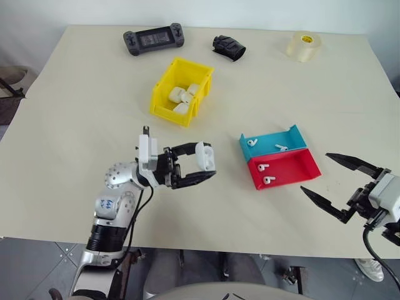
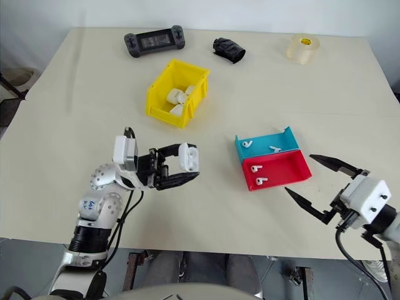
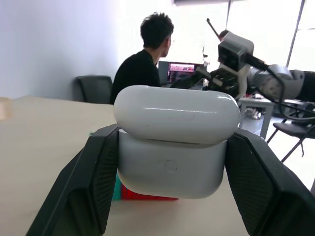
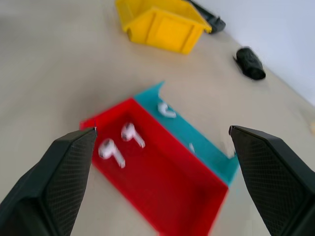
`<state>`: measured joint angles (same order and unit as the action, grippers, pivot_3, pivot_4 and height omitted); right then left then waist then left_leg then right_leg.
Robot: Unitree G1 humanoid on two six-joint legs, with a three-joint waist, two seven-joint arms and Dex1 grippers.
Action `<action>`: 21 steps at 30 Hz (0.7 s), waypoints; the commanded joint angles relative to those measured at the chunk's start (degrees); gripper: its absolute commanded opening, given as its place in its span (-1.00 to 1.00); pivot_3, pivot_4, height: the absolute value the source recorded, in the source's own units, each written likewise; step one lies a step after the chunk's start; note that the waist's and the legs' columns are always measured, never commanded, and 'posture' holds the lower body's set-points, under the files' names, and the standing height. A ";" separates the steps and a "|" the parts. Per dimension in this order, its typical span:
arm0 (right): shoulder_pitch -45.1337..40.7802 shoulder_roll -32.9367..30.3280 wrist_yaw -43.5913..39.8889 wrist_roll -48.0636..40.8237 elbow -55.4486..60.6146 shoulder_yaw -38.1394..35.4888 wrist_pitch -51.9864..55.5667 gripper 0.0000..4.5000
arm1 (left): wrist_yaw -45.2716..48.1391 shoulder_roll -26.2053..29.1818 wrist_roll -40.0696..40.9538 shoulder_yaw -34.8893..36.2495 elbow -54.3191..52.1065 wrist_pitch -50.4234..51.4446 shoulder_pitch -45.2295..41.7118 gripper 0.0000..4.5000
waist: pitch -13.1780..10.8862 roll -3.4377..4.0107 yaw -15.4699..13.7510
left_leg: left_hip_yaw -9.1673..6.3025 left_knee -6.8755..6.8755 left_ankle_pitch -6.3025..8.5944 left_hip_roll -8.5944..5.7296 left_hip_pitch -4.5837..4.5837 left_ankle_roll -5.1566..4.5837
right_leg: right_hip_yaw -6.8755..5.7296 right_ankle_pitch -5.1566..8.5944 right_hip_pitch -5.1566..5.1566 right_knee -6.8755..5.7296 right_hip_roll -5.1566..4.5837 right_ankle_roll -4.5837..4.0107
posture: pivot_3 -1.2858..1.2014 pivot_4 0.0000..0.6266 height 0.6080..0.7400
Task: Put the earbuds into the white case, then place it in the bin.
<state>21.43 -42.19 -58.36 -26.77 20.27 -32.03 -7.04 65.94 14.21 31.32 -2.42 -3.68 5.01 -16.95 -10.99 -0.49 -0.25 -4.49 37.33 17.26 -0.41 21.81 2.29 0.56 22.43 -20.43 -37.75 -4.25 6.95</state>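
I have the white case [image 1: 205, 157] clamped across its lower body by the left gripper [image 1: 199, 166], held above the table well short of the bin [image 1: 164, 107]. Its lid looks open, and the seam shows. The shell is glossy, light and rigid; I judge it slippery. The right gripper [image 1: 342, 184] stands wide and empty beside the red tray [image 1: 312, 167], where the earbuds [image 1: 265, 174] lie. They are tiny and slick; I would take them by the stems.

I see a glossy, smooth white plastic case [image 3: 174, 142], textured matt black fingers [image 3: 98, 182], and a matt table [image 1: 75, 125].
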 commanded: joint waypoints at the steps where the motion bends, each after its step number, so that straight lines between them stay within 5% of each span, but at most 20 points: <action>1: 0.53 -1.30 -2.30 0.02 -2.26 -2.45 -2.26 1.00 | -0.80 -1.15 -0.33 -1.11 -1.55 -2.36 0.79 0.25 | 0.00 0.00 0.19 | 0.03 0.01 0.00 0.03 -0.01 0.00 | 0.04 0.00 0.00 0.00 0.03 0.00 | 0.03 -0.52 1.00; 7: -1.69 -4.95 -3.86 0.18 -3.06 -0.82 0.43 1.00 | -2.30 -1.97 0.11 -1.38 -2.84 -3.02 2.56 0.25 | 0.00 0.00 0.29 | 0.38 -0.17 0.02 0.09 -0.48 -0.04 | 0.45 0.00 0.20 0.03 0.09 0.00 | 0.03 -0.52 1.00; 21: -23.07 -23.45 -3.35 4.72 5.78 22.41 30.62 1.00 | -2.23 0.12 0.31 -1.12 -3.50 -3.43 5.53 0.25 | 0.00 0.00 -0.12 | 0.31 -0.16 0.05 0.12 -0.50 -0.09 | 0.61 0.00 0.18 0.12 0.10 0.00 | 0.03 -0.52 1.00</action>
<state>-0.39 -64.56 -61.08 -22.38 24.23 -11.37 21.39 63.87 14.13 30.99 -3.51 -4.60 2.33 -11.69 -11.00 -0.49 -0.36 -4.20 37.18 17.33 -0.30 21.33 2.18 1.16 22.43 -20.25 -37.60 -4.19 6.95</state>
